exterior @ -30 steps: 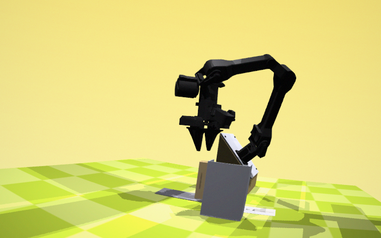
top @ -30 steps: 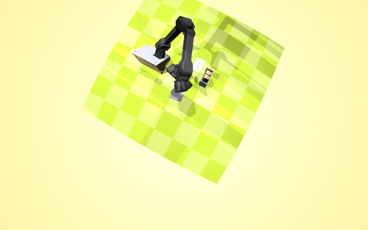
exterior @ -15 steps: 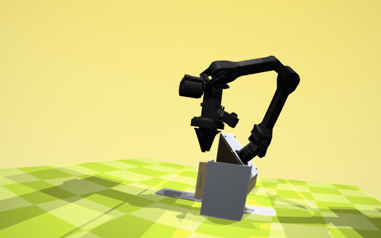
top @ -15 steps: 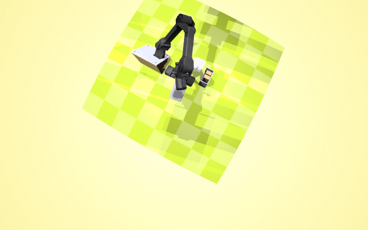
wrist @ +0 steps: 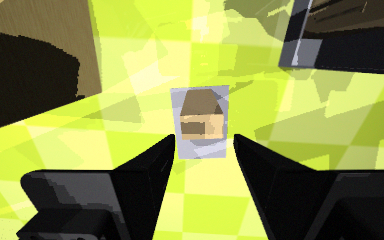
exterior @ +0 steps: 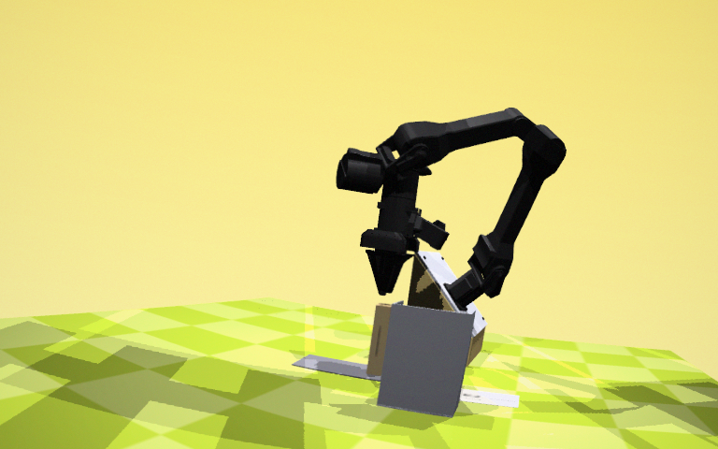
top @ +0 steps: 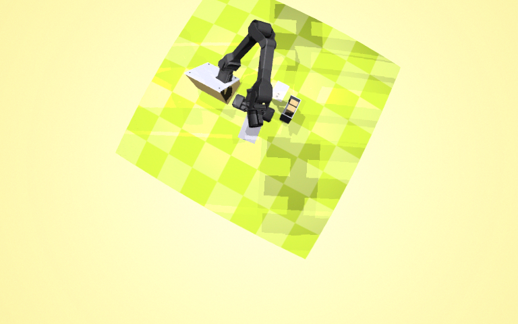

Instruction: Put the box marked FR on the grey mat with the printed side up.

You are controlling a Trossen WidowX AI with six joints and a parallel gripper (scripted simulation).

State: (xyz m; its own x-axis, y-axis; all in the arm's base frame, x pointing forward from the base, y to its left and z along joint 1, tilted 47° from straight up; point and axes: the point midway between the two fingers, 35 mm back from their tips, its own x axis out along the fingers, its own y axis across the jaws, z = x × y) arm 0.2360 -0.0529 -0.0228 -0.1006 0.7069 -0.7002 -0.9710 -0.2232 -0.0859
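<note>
Hovering above the grey mat (top: 249,136) (exterior: 329,365) (wrist: 201,152), the pincer (top: 255,108) (exterior: 384,293) (wrist: 204,139) points downward with its fingers apart and nothing between them. Under it, one cardboard box (exterior: 378,341) (wrist: 202,126) stands upright on the mat, out of the bin; its code cannot be read, so whether it is the one marked FR cannot be told. In the wrist view the fingertips appear to the left and right of this box, and the exterior view shows them above its top.

In the exterior view, the grey bin (top: 285,117) (exterior: 425,359) (wrist: 345,56) stands at the near side and overlaps the mat's right end. From above, two boxes are visible inside it. A white card (top: 282,90) (exterior: 498,401) lies flat near the bin, its marks unreadable. The black arm (top: 266,57) (exterior: 476,130) rises from a white-topped wooden pedestal (top: 198,74) (exterior: 435,262) (wrist: 50,25) at the far side.
</note>
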